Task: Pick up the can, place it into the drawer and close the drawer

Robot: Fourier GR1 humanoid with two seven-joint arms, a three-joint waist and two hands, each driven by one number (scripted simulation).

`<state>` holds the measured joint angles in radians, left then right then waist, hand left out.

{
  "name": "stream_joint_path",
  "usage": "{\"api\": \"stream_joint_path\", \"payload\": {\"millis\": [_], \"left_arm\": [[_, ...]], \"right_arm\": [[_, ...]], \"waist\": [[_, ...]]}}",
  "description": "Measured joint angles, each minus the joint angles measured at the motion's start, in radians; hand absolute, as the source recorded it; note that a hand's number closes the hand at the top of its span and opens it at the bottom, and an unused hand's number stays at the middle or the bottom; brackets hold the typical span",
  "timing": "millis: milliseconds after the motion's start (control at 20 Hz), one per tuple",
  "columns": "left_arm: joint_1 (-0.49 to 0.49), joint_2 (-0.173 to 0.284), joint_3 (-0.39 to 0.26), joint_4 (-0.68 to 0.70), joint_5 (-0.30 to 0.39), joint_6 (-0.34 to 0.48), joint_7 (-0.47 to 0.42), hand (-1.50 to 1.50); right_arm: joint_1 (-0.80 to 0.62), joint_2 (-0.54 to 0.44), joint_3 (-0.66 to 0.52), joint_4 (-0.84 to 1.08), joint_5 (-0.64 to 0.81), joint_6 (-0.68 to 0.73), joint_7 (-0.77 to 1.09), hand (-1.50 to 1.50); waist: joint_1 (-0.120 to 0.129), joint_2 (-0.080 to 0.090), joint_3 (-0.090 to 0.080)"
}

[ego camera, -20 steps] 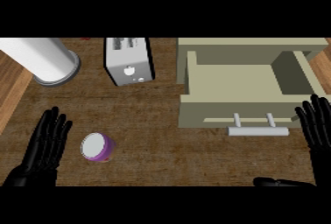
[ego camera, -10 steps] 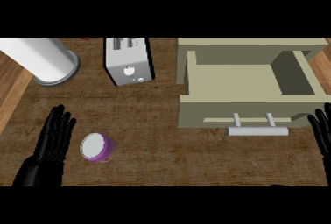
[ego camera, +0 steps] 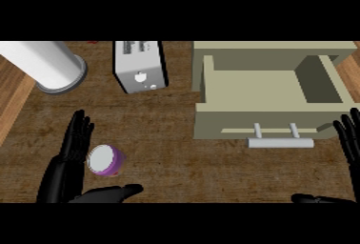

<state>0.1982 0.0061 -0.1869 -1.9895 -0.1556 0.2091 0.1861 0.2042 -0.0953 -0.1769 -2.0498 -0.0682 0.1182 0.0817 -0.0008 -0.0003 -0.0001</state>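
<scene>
A purple can with a white top stands on the wooden counter at the lower left. My left hand is open just left of it, fingers straight and pointing away, thumb reaching under the can on the near side. The beige drawer stands pulled open at the right, its inside bare, a grey handle on its front. My right hand shows at the right edge beside the drawer's front, open with fingers up.
A silver toaster stands at the back, left of the drawer. A white paper-towel roll stands at the back left. Bare counter lies between the can and the drawer front.
My left hand has moved right, closer to the can, and its thumb now shows below the can. My right hand has slid further toward the right edge.
</scene>
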Motion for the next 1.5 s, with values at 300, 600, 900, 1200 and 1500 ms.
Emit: {"api": "stream_joint_path", "payload": {"millis": [300, 600, 900, 1200, 1500], "left_arm": [[0.027, 0.003, 0.015, 0.055, 0.016, 0.012, -0.069, -1.50], [0.046, 0.015, 0.075, 0.165, 0.063, -0.007, -0.186, -1.50], [0.039, 0.019, 0.114, 0.267, 0.083, -0.016, -0.269, -1.50], [0.051, 0.046, 0.173, 0.375, 0.121, -0.064, -0.378, -1.50], [0.023, 0.044, 0.196, 0.470, 0.125, -0.077, -0.436, -1.50]], "right_arm": [[0.069, 0.022, -0.008, -0.021, 0.001, 0.034, -0.043, -1.50], [0.067, 0.033, -0.012, -0.012, 0.014, 0.046, -0.048, -1.50], [0.054, 0.043, -0.015, 0.003, 0.024, 0.053, -0.055, -1.50], [0.053, 0.047, -0.034, 0.021, 0.026, 0.064, -0.079, -1.50], [0.022, 0.045, -0.048, 0.020, 0.020, 0.063, -0.054, -1.50]], "waist": [[-0.001, -0.001, 0.000], [0.000, 0.000, 0.000], [0.000, 0.000, 0.000], [0.000, 0.000, 0.000], [0.000, 0.000, 0.000]]}}
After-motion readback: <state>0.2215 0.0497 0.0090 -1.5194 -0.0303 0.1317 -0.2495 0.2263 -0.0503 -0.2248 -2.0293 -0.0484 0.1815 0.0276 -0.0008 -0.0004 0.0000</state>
